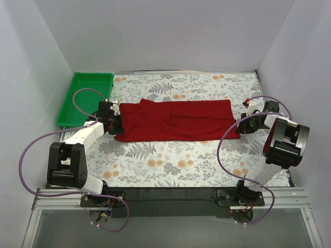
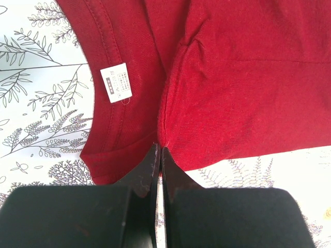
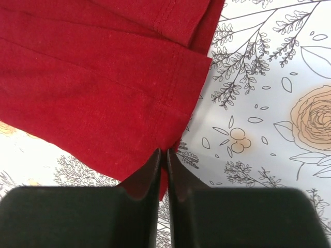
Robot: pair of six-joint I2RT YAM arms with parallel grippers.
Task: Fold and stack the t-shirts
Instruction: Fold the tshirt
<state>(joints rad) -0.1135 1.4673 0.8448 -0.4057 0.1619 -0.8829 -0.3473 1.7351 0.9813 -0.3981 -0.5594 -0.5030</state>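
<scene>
One dark red t-shirt (image 1: pixel 176 120) lies as a long folded band across the floral table, neck end to the left. My left gripper (image 1: pixel 117 123) is at that left end. In the left wrist view the left gripper (image 2: pixel 160 150) is shut on a fold of the t-shirt (image 2: pixel 232 77), just right of the collar and its white neck label (image 2: pixel 116 82). My right gripper (image 1: pixel 239 125) is at the band's right end. The right wrist view shows the right gripper (image 3: pixel 164 152) shut on the t-shirt (image 3: pixel 93 88) at the near corner of its hemmed edge, with red cloth between the tips.
A green tray (image 1: pixel 85 98) stands at the back left, close behind my left arm. White walls enclose the table on three sides. Floral tablecloth (image 1: pixel 170 160) shows between the shirt and the arm bases.
</scene>
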